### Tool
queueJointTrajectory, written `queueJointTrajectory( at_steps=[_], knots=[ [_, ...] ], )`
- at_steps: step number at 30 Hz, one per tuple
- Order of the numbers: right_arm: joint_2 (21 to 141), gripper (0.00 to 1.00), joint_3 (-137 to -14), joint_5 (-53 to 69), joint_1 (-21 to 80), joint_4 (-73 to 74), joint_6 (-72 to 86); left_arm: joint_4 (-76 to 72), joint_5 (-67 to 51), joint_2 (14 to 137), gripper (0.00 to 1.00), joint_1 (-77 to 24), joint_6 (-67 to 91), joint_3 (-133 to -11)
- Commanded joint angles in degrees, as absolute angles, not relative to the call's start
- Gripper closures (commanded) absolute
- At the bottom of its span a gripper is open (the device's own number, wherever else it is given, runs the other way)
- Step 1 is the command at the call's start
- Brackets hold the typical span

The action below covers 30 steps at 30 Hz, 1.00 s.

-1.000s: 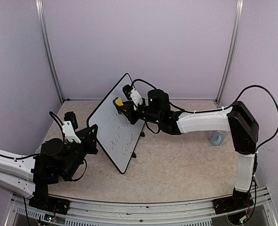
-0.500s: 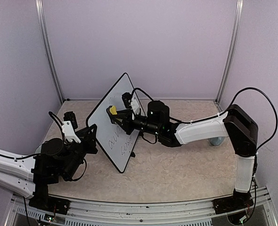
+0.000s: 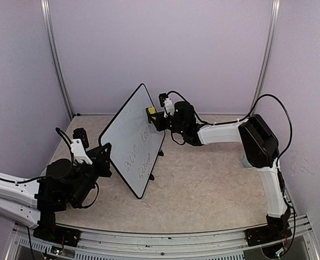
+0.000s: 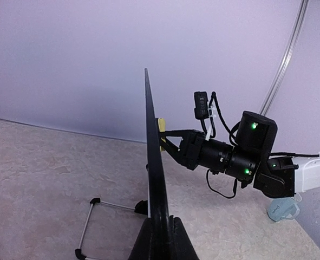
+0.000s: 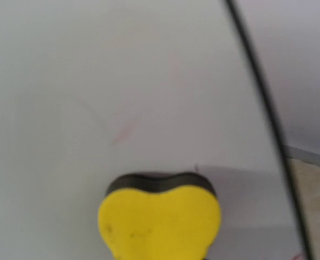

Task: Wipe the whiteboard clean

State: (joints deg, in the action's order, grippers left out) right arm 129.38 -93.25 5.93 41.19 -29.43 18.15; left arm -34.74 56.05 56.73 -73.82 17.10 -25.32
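Note:
The whiteboard point(image 3: 128, 135) stands tilted on edge, with dark handwriting point(image 3: 138, 154) on its lower half. My left gripper point(image 3: 106, 155) is shut on its lower left rim; in the left wrist view the board point(image 4: 151, 157) runs edge-on out of the black fingers point(image 4: 182, 246). My right gripper point(image 3: 155, 117) is shut on a yellow heart-shaped eraser point(image 3: 150, 111), which presses against the board's upper right area. From the right wrist, the eraser point(image 5: 160, 221) lies flat on the white surface point(image 5: 95, 81) near the black frame point(image 5: 262, 92) and hides the fingers.
A wire stand with black feet point(image 4: 87, 230) lies on the beige table behind the board. A pale blue object point(image 4: 283, 208) sits at the right, partly behind the right arm point(image 3: 248, 160). Lilac walls with metal posts point(image 3: 56, 54) close in the back.
The right gripper carried the eraser down-left across the board's upper part, then swept it up-right to near the top right edge. The left arm kept its grip and place.

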Motion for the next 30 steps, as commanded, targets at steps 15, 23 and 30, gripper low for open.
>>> queueJointTrajectory(
  at_steps=[15,23,30],
  knots=[
    [128.4,1.00,-104.7,12.0,43.6,-16.9,8.8,-32.5,46.9,56.5,1.00,-75.9,13.4,-26.0],
    [125.3,1.00,-106.5,8.0,45.9,-16.0,6.9,-33.0,46.8,56.9,1.00,-75.9,13.8,-25.8],
    [134.5,1.00,-112.1,6.9,40.5,-10.7,13.5,-33.1,46.5,56.2,1.00,-76.0,14.2,-25.7]
  ],
)
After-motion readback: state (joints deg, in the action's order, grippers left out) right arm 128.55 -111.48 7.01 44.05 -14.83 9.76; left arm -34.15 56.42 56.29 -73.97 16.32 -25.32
